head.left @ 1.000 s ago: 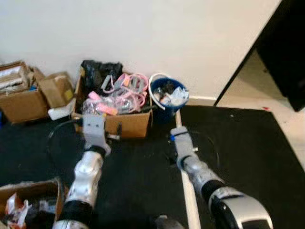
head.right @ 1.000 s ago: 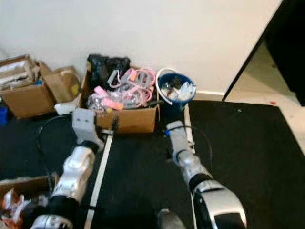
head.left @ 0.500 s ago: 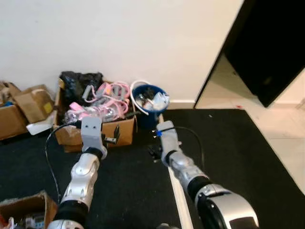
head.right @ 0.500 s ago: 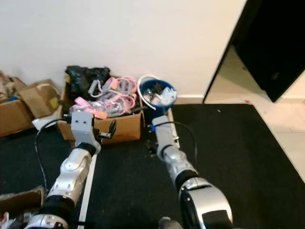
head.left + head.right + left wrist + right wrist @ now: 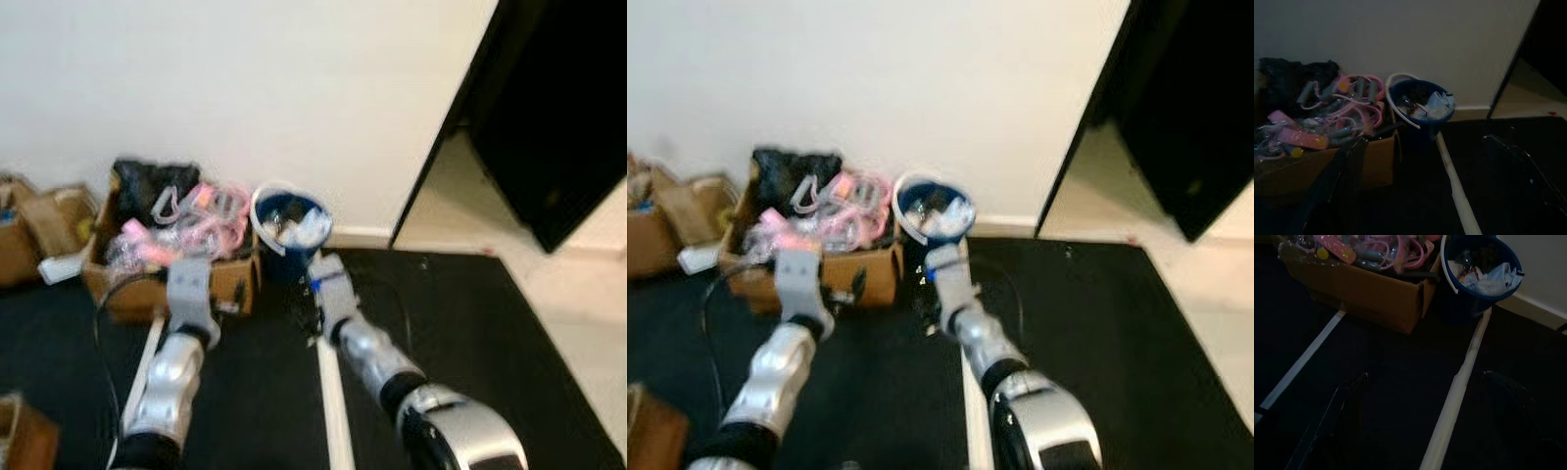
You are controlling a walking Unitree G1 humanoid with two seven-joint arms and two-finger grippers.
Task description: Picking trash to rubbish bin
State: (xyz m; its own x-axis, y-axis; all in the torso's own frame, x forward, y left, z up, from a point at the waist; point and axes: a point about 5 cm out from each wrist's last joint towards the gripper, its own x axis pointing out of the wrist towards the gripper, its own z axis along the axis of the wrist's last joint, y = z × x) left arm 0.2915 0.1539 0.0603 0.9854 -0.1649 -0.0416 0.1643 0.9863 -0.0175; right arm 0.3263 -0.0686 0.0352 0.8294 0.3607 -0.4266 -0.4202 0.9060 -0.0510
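Against the wall: your round blue plastic bin (image 5: pixel 290 223), white handle raised, holds crumpled white trash; it touches the brown cardboard box (image 5: pixel 167 279) of pink looped bands
Left arm: your silver jointed arm reaches forward and low; left gripper (image 5: pixel 1425 191) hangs before the box, black fingers spread, nothing between
Right arm: extended toward the bin; right gripper (image 5: pixel 1425 426) hovers over matte black carpet (image 5: pixel 460 333) and a pale strip, fingers apart, empty
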